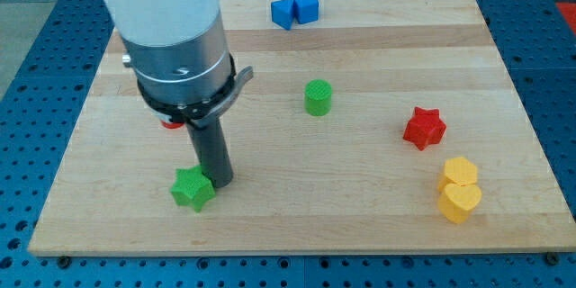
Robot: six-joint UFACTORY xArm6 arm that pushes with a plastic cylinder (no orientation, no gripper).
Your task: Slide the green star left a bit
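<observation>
The small green star-shaped block (193, 188) lay flat on the light wooden board (360, 207), toward the view's lower left and near the board's bottom edge. Its blunt points spread outward, its top face level. My tip (220, 183) stood against its right side, touching or nearly so.

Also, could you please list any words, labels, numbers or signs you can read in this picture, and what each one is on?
None: no readable text on the wooden board, the green star, the other blocks, or the arm's grey collar. My tip touches the star's right side.
</observation>
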